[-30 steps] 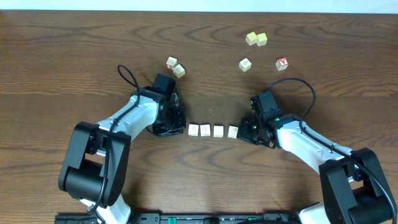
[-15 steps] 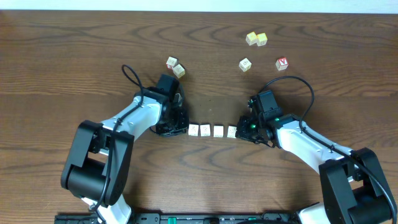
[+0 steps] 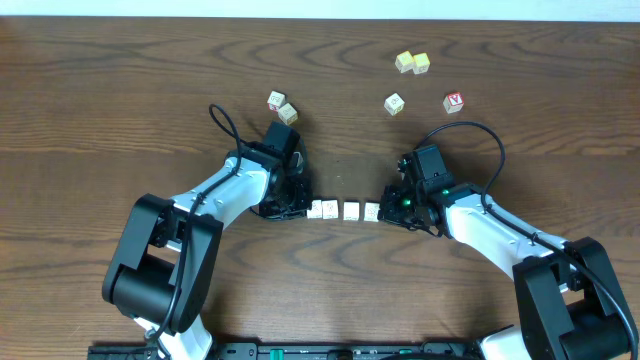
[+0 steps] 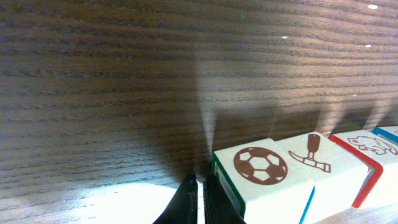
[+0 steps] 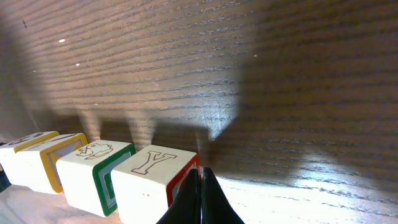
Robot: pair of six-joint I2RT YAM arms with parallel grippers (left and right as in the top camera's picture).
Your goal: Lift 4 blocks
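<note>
Blocks (image 3: 351, 210) sit four in a row on the table (image 3: 120, 90), near its middle, flat on the wood between the two arms. The left gripper (image 3: 300, 208) is pressed together, its tips right beside the ball block (image 4: 261, 168) at that end. The right gripper (image 3: 388, 210) is closed on nothing too (tips meeting at the red edge of the Y block (image 5: 152, 171)). Other cubes (image 3: 412, 63) lie well apart, farther back.

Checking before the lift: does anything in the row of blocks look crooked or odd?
Nothing stands out. The four blocks lie flat in one straight row, with the shut left tool and right tool at its two ends.
</note>
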